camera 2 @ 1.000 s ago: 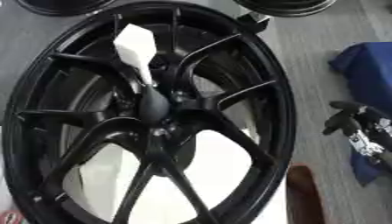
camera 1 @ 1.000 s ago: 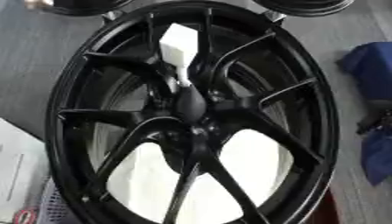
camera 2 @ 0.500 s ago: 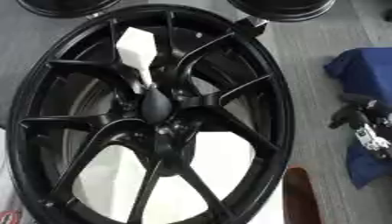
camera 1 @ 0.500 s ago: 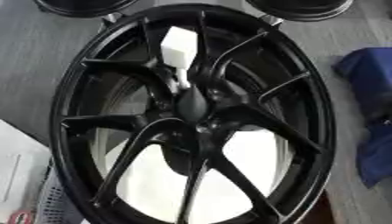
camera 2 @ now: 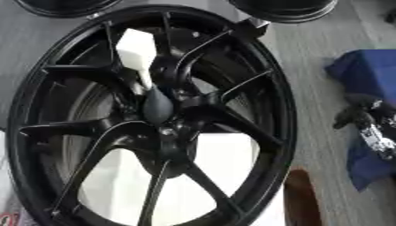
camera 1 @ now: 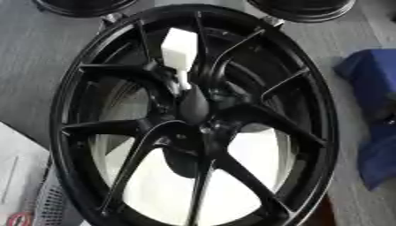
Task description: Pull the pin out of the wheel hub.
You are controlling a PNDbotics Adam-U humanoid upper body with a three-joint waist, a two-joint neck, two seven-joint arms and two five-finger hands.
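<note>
Two views cover the same scene, and they differ at the right edge. Only the right eye view shows my right hand [camera 2: 370, 125]; the left eye view shows no hand at all. My left hand appears in neither view.

Nearest to me, at the bottom edge, white sheet material shows through the lower spoke gaps of the wheel [camera 1: 193, 114]. A reddish-brown object [camera 2: 300, 203] lies just beside the lower right of the rim; it shows more fully in the right eye view.

The wheel is gloss black with thin forked spokes and fills most of each view. Its hub [camera 1: 195, 106] sits slightly above centre. The pin [camera 1: 179, 53] stands in the hub area: a white blocky head on a narrow white stem, tilted toward the far rim, its lower end meeting the hub between two upper spokes. Nothing touches the pin.

My right hand is black with silver parts, over a blue cloth [camera 2: 363, 70] on the grey floor, well apart from the wheel. I cannot tell whether its fingers are apart or together, or whether it touches the cloth.

Farthest away, two more black wheels [camera 1: 306, 8] sit at the top edge.
</note>
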